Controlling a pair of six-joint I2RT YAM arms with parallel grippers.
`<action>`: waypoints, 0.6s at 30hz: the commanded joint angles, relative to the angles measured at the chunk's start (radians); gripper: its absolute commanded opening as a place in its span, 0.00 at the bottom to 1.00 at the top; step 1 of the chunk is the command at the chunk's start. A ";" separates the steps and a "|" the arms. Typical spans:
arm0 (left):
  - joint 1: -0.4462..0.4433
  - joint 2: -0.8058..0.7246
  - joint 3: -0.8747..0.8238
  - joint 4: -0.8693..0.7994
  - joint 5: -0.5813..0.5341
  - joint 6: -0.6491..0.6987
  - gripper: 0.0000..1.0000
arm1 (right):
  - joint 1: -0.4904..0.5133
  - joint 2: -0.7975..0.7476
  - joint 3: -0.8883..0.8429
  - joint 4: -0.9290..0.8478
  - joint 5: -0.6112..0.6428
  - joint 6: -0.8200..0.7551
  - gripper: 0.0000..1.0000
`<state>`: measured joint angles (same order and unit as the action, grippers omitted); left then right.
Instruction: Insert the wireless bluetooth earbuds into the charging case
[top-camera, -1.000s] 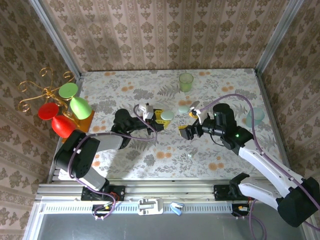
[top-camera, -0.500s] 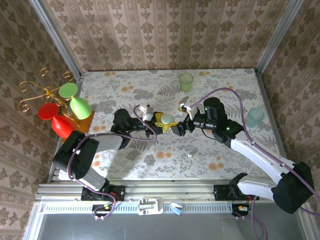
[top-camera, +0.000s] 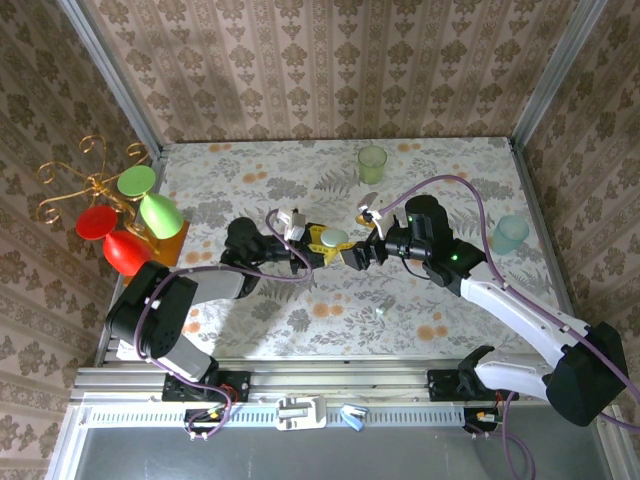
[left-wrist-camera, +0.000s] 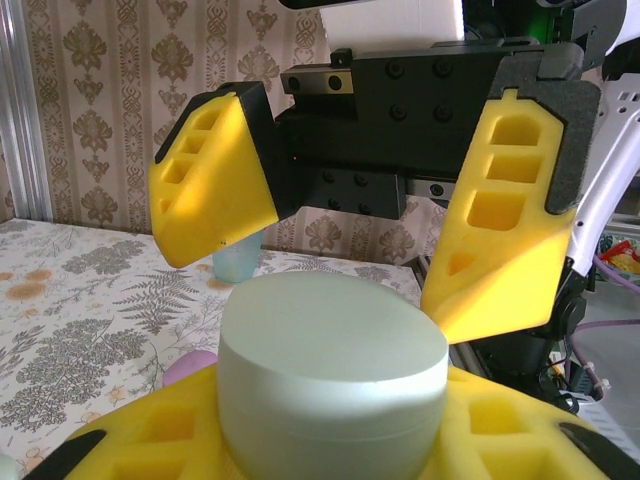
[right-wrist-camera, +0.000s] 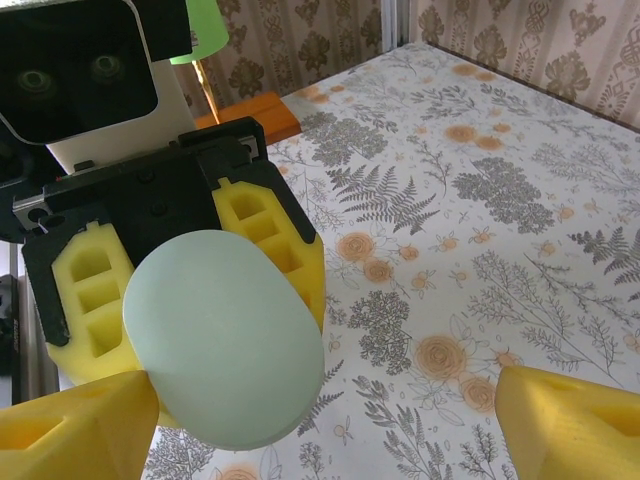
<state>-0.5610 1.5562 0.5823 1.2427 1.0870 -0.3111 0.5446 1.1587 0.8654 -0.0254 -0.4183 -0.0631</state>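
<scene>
A mint pebble-shaped charging case (top-camera: 334, 238), lid closed, is held off the table, with my left gripper (top-camera: 326, 243) shut on it. In the left wrist view the case (left-wrist-camera: 333, 365) sits between my yellow fingers (left-wrist-camera: 130, 450), and my left gripper (left-wrist-camera: 333, 445) is clamped round its base. My right gripper (top-camera: 356, 255) stands open just right of the case, facing it. From the right wrist the case (right-wrist-camera: 225, 350) lies near my left fingertip (right-wrist-camera: 80, 430), with my right gripper (right-wrist-camera: 325, 440) open. A small pink-purple rounded thing (left-wrist-camera: 188, 366), perhaps an earbud, peeks from behind the left finger.
A green cup (top-camera: 372, 163) stands at the back middle and a teal cup (top-camera: 510, 233) at the right edge. A gold stand with red and green glasses (top-camera: 130, 215) fills the left side. A small pale item (top-camera: 368, 203) lies in front of my right gripper.
My right gripper has swung left from mid-table up to the mint case, mostly in the first half second. The left gripper has kept the case where it was.
</scene>
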 joint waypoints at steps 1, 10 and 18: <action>-0.007 -0.024 -0.012 0.039 0.067 -0.006 0.29 | -0.009 0.009 0.036 0.048 0.085 0.032 0.87; -0.008 -0.015 -0.003 0.039 0.072 -0.006 0.28 | -0.023 0.006 0.033 0.061 0.090 0.063 0.85; -0.008 -0.009 0.002 0.038 0.075 -0.006 0.29 | -0.028 0.012 0.035 0.056 0.080 0.065 0.84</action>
<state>-0.5602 1.5566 0.5823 1.2263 1.0775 -0.3145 0.5339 1.1587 0.8654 0.0044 -0.4160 -0.0101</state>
